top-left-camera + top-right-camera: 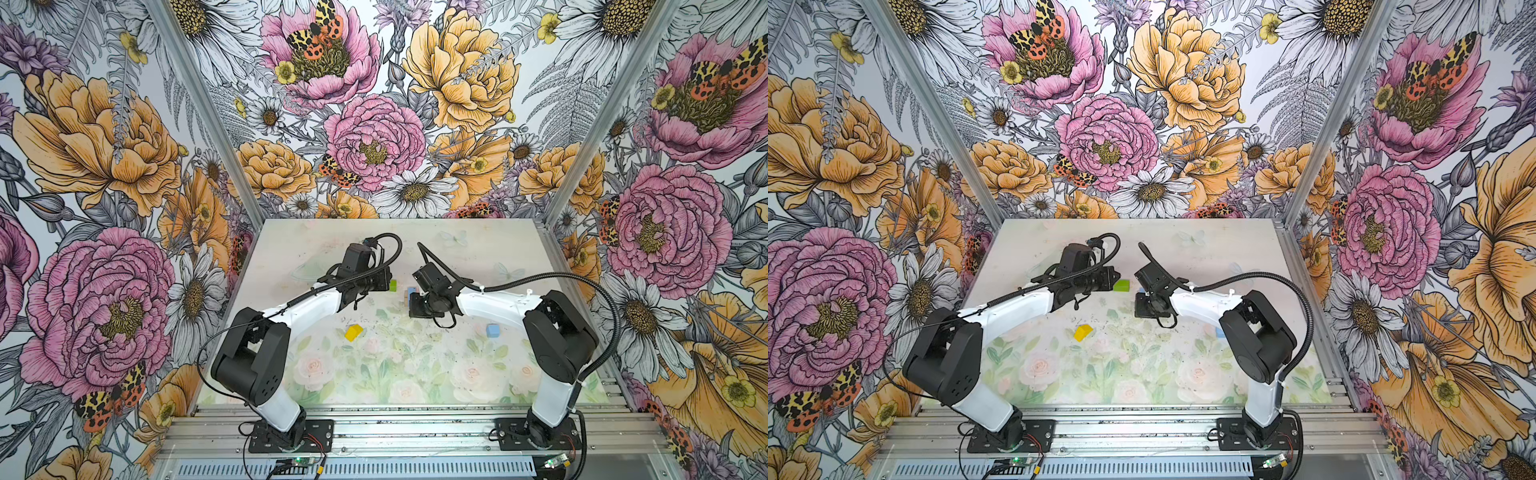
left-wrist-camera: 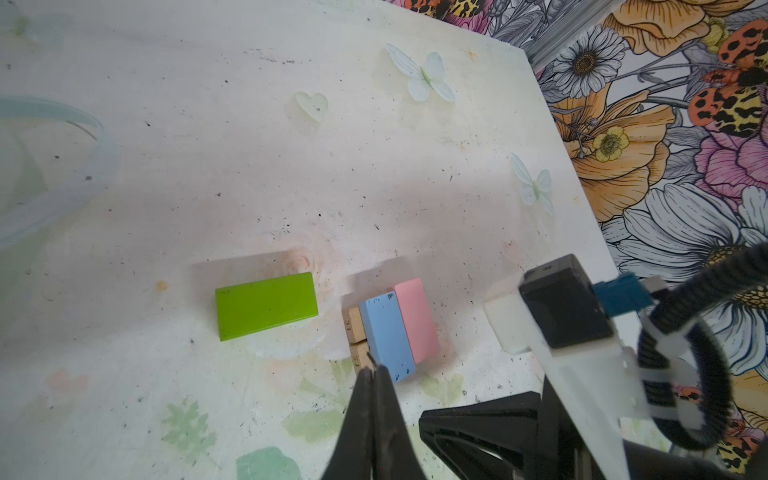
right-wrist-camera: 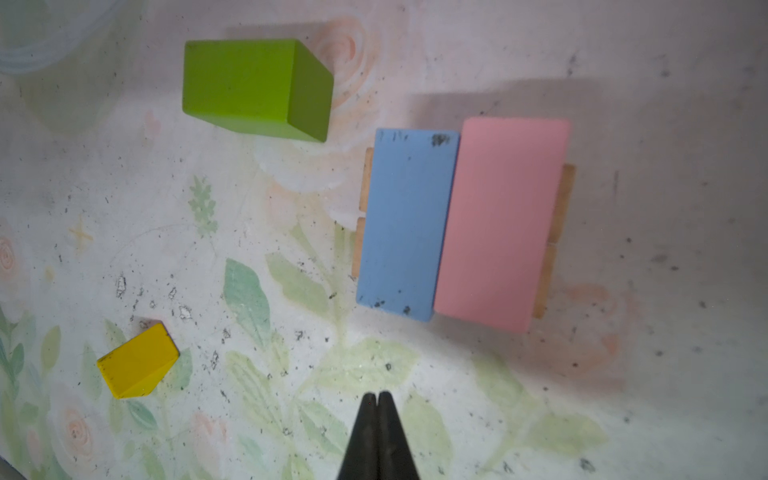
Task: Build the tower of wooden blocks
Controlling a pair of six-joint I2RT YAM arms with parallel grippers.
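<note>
**Tower point(image 2: 395, 332) two layers up, three pieces to go**

Left pincer point(image 2: 375, 370) and right pincer point(image 3: 377, 400) are both pinched fully together and empty, near the stack. A chipped matte blue brick point(image 3: 407, 224) and a pink brick point(image 3: 503, 224) lie flush side by side across two bare tan planks point(image 3: 560, 203). Loose on the scuffed bench point(image 3: 673, 174) are a smooth green brick point(image 3: 245, 83), a yellow roof wedge point(image 3: 137, 361) and a blue cube point(image 1: 492, 331).

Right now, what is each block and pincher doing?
tan planks: side by side, bottom layer.
light blue brick: on the planks.
pink brick: on the planks, against the blue one.
green brick: flat on table, alone.
yellow roof piece: loose on table.
light blue cube: loose on table.
left gripper: shut, empty.
right gripper: shut, empty.
</note>
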